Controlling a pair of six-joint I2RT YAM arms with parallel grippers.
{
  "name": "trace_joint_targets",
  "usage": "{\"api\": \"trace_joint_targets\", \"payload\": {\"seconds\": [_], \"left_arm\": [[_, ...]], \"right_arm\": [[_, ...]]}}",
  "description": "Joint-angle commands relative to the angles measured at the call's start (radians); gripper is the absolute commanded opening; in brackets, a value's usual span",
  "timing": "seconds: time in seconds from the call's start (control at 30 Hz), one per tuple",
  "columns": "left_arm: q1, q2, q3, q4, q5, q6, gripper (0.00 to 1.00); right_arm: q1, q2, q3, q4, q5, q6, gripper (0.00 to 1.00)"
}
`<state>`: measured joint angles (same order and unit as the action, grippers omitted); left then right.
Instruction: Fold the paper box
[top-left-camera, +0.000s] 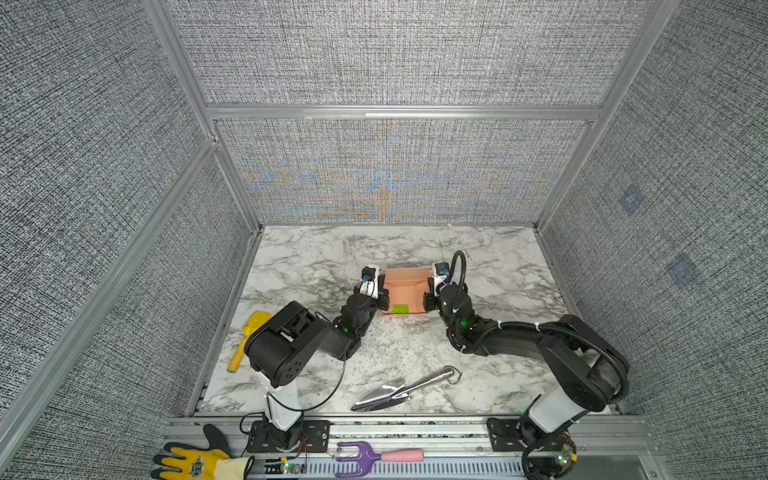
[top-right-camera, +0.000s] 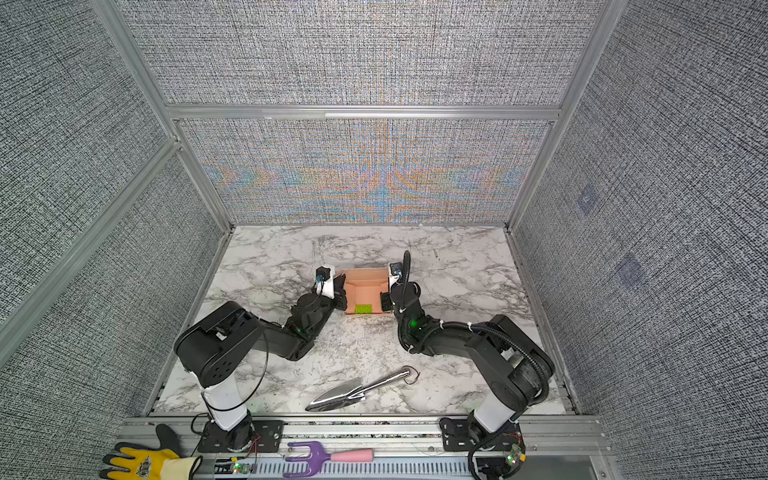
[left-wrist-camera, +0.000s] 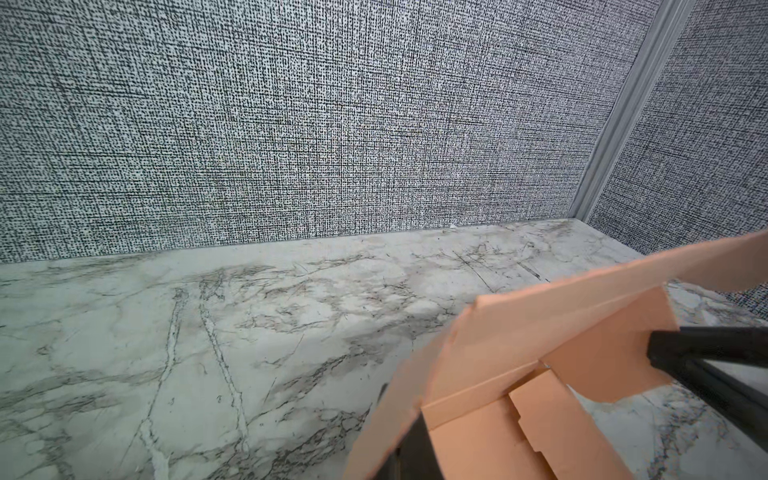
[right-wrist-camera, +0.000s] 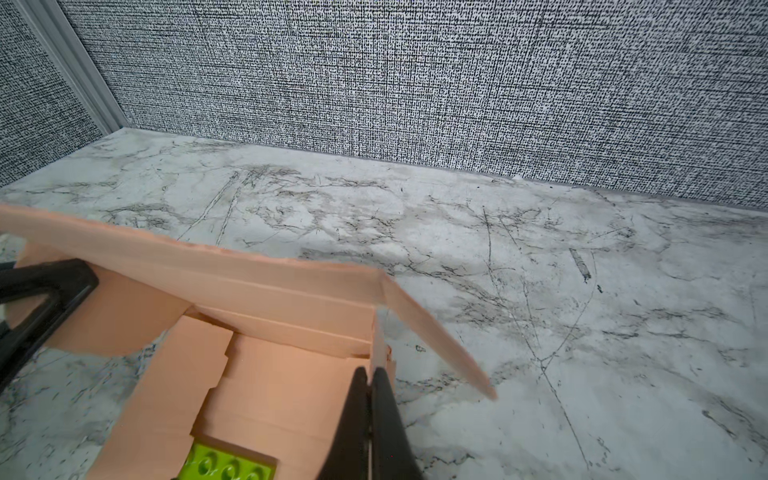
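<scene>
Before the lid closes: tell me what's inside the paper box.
Inside the paper box lies one green brick near its front wall. The floor under the brick and folded flaps is covered.

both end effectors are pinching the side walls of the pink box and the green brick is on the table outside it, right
Not quite: the green brick lies inside the paper box, on its floor, as the right wrist view shows. The left end effector and right end effector do each pinch a side wall.

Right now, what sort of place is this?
Probably a robot test cell: grey fabric wall panels in aluminium framing, a marble-look tabletop, and a left arm and right arm bolted to a front rail.
</scene>
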<state>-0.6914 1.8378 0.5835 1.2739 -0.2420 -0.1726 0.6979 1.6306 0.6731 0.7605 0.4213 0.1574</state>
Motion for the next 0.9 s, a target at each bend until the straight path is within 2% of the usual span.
{"api": "trace_joint_targets", "payload": {"seconds": [0.0,0.87], "left_arm": [[-0.003,0.016,0.005,0.103,0.004,0.001,0.00],[-0.044,0.165,-0.098,0.399,-0.002,0.030,0.00]], "right_arm": [[0.002,0.014,-0.009,0.079,0.003,0.011,0.00],[0.037,0.103,-0.190,0.394,0.042,-0.020,0.00]]}}
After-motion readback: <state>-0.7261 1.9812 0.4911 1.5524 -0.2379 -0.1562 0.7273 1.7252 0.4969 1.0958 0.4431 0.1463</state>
